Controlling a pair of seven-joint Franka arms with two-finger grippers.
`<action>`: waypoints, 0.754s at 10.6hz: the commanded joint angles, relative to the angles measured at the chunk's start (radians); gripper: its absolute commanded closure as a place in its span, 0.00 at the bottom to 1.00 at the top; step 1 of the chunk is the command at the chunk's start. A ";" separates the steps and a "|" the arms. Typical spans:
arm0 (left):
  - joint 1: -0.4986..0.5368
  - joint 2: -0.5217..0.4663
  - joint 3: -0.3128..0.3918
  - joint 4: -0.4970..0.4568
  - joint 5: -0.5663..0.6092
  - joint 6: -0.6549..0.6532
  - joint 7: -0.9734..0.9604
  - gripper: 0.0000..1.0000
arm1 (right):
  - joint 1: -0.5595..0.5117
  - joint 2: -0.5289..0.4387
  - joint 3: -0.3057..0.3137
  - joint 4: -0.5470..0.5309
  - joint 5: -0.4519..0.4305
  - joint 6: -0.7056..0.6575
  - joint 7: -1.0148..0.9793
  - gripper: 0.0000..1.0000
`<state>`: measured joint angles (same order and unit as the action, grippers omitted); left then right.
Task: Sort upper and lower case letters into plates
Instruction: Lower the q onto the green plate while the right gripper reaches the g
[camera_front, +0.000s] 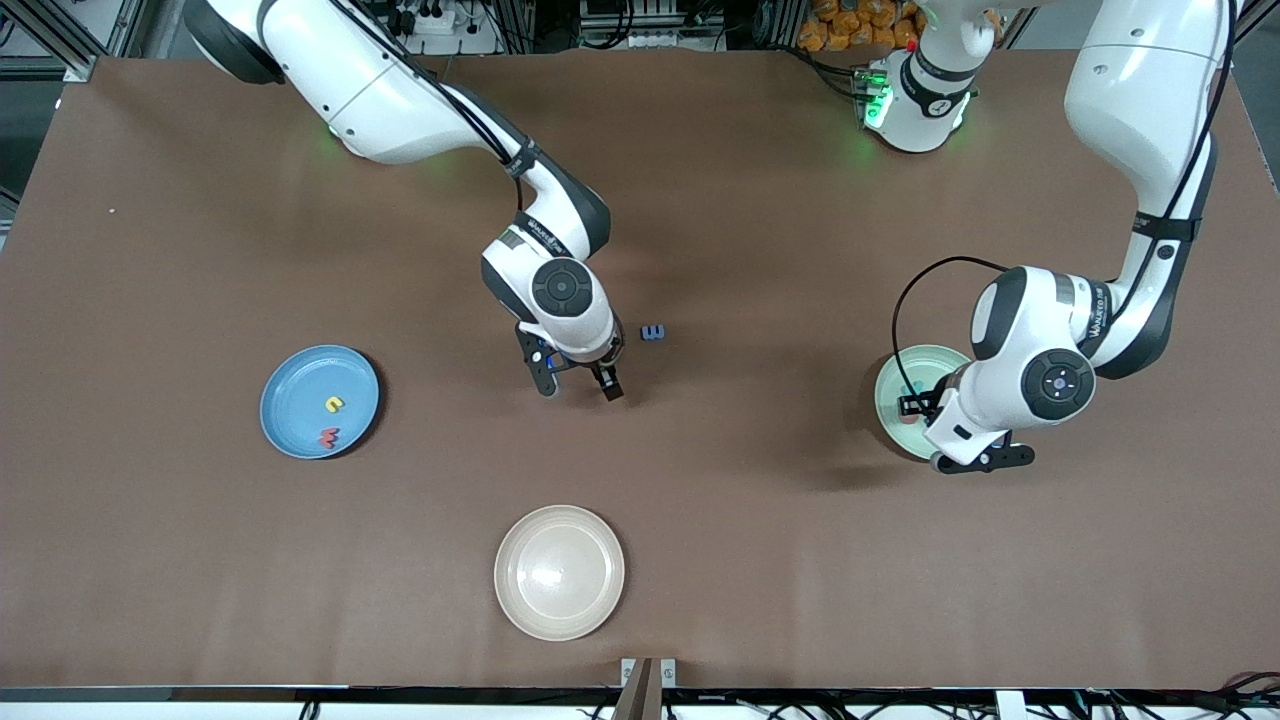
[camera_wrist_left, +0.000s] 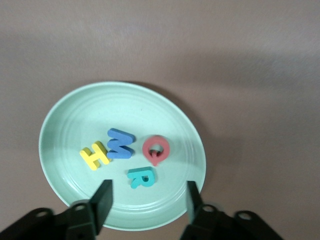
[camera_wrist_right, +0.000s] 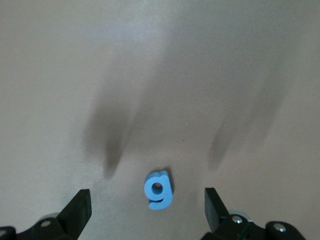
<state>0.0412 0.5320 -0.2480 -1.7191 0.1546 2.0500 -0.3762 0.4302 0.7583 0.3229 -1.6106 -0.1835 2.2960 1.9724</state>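
My right gripper (camera_front: 578, 388) is open over the middle of the table. In the right wrist view a blue lowercase g (camera_wrist_right: 159, 190) lies on the table between the open fingers of my right gripper (camera_wrist_right: 146, 210), untouched. Another blue letter (camera_front: 653, 332) lies on the table beside that gripper, toward the left arm's end. The sky blue plate (camera_front: 290, 385) holds a yellow letter (camera_front: 334, 403) and a red letter (camera_front: 328, 437). My left gripper (camera_front: 915, 408) is open and empty over the mint green plate (camera_front: 900, 375). That plate (camera_wrist_left: 65, 125) holds a yellow H (camera_wrist_left: 94, 155), blue M (camera_wrist_left: 120, 144), red Q (camera_wrist_left: 156, 149) and teal R (camera_wrist_left: 141, 177), seen past my left gripper (camera_wrist_left: 148, 200).
A cream-beige plate (camera_front: 559, 571) sits empty near the table edge closest to the front camera. The brown table (camera_front: 750, 520) is otherwise bare around the plates.
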 joint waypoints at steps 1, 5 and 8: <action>-0.004 -0.090 -0.011 0.041 0.005 -0.065 0.006 0.00 | 0.009 0.007 -0.005 -0.005 -0.022 0.028 0.032 0.00; -0.007 -0.289 -0.092 0.121 0.000 -0.209 0.054 0.00 | 0.016 0.033 -0.005 -0.005 -0.024 0.040 0.032 0.00; 0.015 -0.395 -0.097 0.121 -0.012 -0.245 0.118 0.00 | 0.024 0.046 -0.005 -0.005 -0.022 0.051 0.032 0.00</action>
<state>0.0312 0.1806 -0.3510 -1.5778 0.1545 1.8128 -0.3196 0.4400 0.7959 0.3225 -1.6174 -0.1837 2.3313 1.9735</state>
